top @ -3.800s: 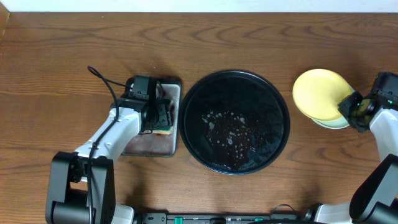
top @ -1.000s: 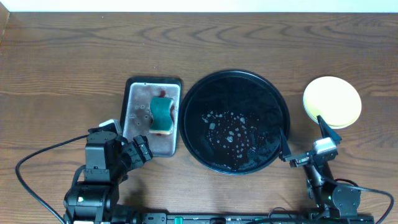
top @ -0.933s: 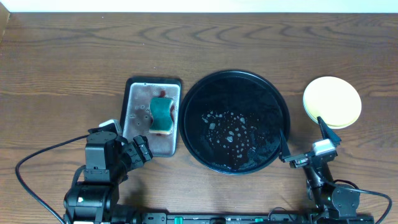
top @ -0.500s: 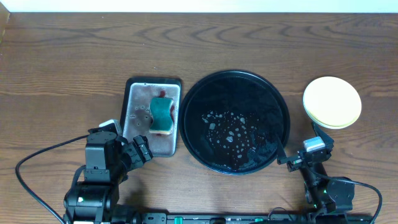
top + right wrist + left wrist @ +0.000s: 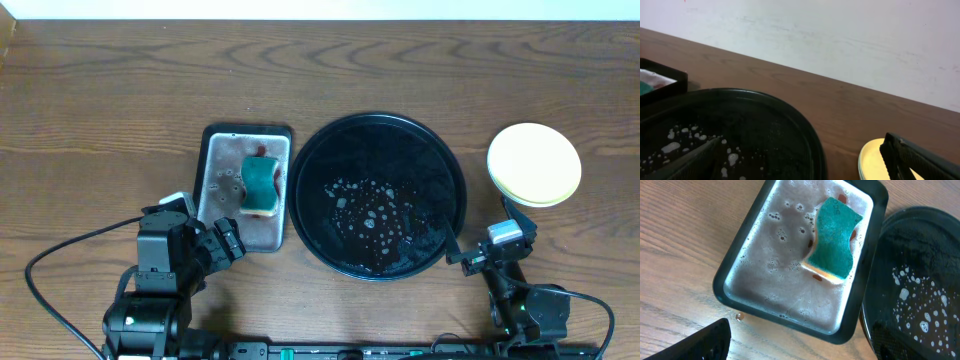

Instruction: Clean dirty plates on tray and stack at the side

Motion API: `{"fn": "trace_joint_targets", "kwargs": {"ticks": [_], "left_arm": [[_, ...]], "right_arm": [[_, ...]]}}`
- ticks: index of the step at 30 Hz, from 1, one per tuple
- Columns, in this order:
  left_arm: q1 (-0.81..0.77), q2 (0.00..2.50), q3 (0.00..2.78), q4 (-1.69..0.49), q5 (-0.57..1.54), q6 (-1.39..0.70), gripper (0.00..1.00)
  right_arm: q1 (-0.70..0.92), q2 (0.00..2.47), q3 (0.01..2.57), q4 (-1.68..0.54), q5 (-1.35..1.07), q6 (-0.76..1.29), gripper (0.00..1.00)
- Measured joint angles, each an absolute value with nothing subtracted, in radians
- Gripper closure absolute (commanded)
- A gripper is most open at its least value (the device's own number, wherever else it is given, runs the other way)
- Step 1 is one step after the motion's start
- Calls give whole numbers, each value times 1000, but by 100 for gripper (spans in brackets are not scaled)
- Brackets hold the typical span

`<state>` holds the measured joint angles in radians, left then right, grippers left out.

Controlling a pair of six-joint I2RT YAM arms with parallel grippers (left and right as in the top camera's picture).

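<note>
The plates (image 5: pixel 534 163) sit in a stack on the wood right of the tray, pale yellow one on top, a mint rim showing beneath; their yellow edge (image 5: pixel 871 162) shows in the right wrist view. The round black tray (image 5: pixel 330 150) holds only foam flecks and water, and its rim also shows as the tray (image 5: pixel 790 117) and the tray (image 5: pixel 940 240). My right gripper (image 5: pixel 488 232) hangs open near the front edge between tray and stack, holding nothing; the right gripper (image 5: pixel 802 170) shows a finger at each lower corner. My left gripper (image 5: pixel 208 230) is open and empty, and the left gripper (image 5: pixel 790 350) stands before the grey tray's near corner.
A rectangular grey metal tray (image 5: pixel 222 160) lies left of the black one, wet and foamy, with a green sponge (image 5: pixel 260 183) in it; the sponge (image 5: pixel 835 240) has red smears at its edge. A droplet (image 5: pixel 739 315) lies on the wood. A white wall (image 5: pixel 840 30) backs the table.
Both arms have pulled back to the front edge from the sponge and the plates. The sponge stays in the grey tray. Over the last second the right gripper shifted slightly.
</note>
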<state>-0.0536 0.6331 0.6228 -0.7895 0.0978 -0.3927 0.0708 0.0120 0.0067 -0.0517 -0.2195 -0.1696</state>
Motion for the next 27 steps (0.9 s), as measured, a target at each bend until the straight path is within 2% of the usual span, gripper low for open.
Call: {"fn": "trace_joint_targets", "kwargs": {"ticks": [14,27], "left_arm": [[-52,614,620,-802,83,-393,11],[-39,139,165,-118,67,-266,11]], "right_arm": [[71,12,7,-52,-220,-170,1],[71,12,7,-52,-219,-170,1]]}}
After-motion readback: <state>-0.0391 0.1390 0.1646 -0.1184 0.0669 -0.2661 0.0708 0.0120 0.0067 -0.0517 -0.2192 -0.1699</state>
